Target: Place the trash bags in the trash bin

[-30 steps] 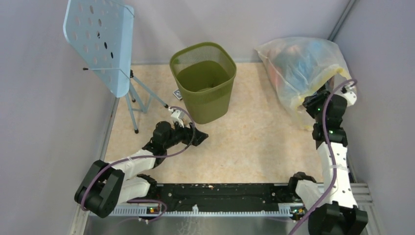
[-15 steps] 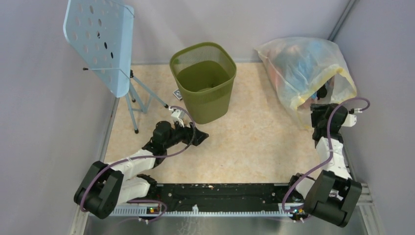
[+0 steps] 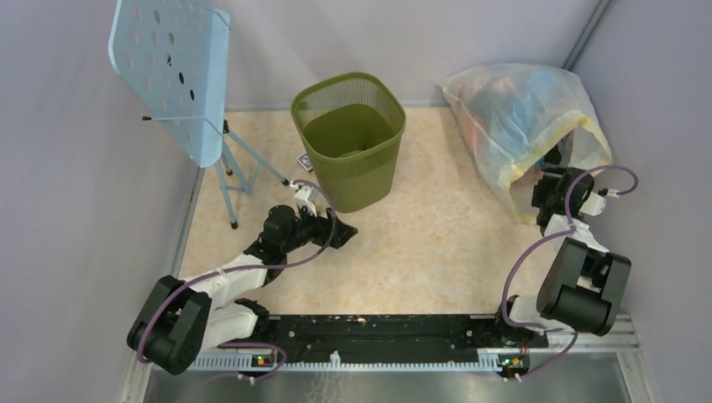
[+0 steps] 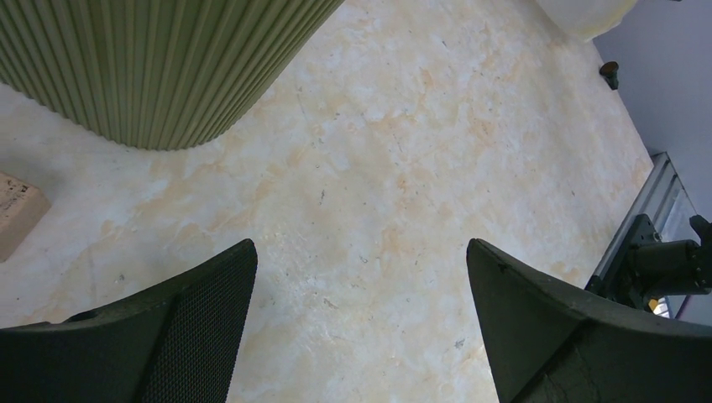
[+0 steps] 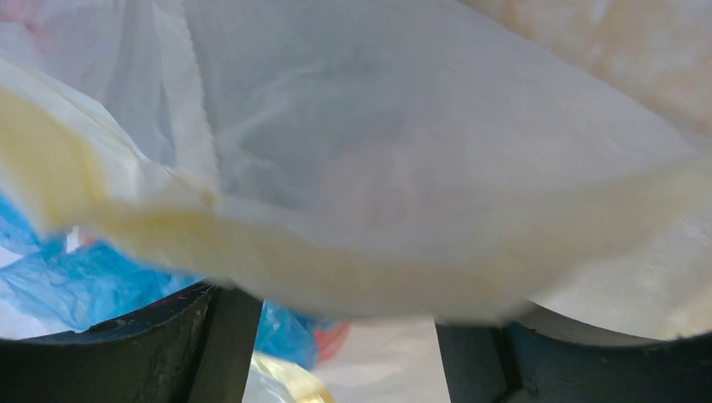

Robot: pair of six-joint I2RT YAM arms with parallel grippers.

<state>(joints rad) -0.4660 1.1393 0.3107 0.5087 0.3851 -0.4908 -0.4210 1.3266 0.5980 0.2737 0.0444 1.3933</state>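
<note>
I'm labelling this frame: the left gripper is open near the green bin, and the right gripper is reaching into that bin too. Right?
Not quite. The left gripper is open near the trash bin, but the right gripper is not at the bin. It is at the mouth of the yellowish-clear stuffed bag on the far right. The top external view shows this.

A beige marbled counter (image 3: 437,243) carries everything. At its far left corner, a light-blue perforated music stand (image 3: 172,71) stands on thin tripod legs, its plate tilted. At the counter's far right corner slumps a large yellowish-clear bag (image 3: 512,117) stuffed with colourful items. A small pale block (image 4: 18,210) lies flat on the counter.
</note>
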